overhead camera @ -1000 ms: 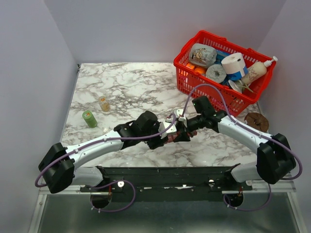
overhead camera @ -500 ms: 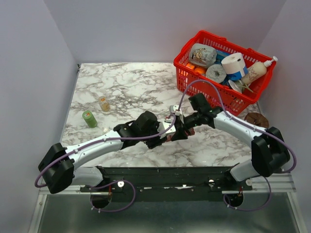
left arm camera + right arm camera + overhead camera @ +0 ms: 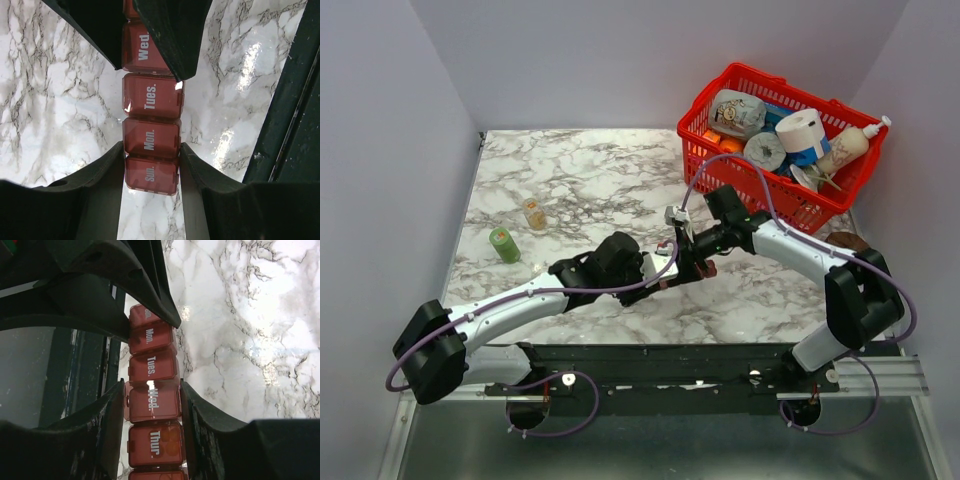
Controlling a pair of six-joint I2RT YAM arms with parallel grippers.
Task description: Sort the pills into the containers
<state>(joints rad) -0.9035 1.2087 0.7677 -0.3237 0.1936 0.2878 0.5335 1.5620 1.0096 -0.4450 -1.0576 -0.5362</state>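
Starting nearest the arm bases, the left gripper (image 3: pixel 151 150) pinches the Sun.–Mon. end of the containers (image 3: pixel 152 97), its fingers flat against both long sides of the dark red strip. The strip sits mid-table between the two arms, and every lid in view is shut. Just beyond, the right gripper (image 3: pixel 152 390) hugs the Wed. box, a finger against each side.

The step looks like bracing the strip to open a lid. For that, the left pinch should hold firm and level while the right works at a lid lip rather than squeezing the body. Any twist between the two grips could bend the strip.

Farther off to the left stand a clear bottle (image 3: pixel 533 213) and a green cap (image 3: pixel 504 244). The pills are probably in that bottle, but they are too small to make out. A red basket (image 3: pixel 715 165) sits at the far right.
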